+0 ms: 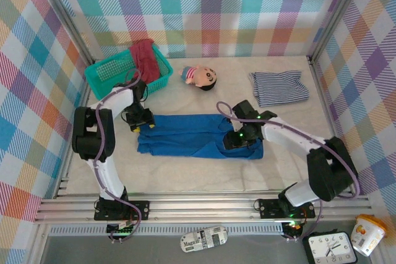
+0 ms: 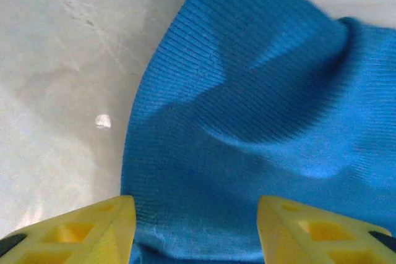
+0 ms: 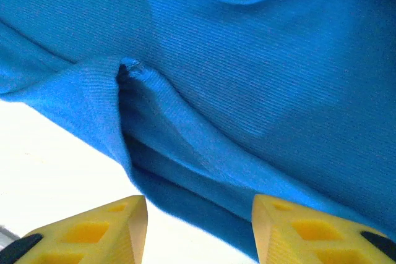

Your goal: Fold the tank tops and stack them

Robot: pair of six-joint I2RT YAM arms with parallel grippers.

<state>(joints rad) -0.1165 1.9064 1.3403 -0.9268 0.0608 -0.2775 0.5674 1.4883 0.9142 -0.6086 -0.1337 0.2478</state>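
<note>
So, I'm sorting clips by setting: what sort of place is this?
Probably a staged robot test cell, not a home: plaid cloth walls on a metal frame enclose a pale table, and a left arm and right arm are bolted to a rail.

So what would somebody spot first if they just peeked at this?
The bright blue tank top spread across the middle of the table, with the left gripper and right gripper over its two ends. Next, the big-headed doll lying behind it, beside the teal basket holding a dark red top.
</note>
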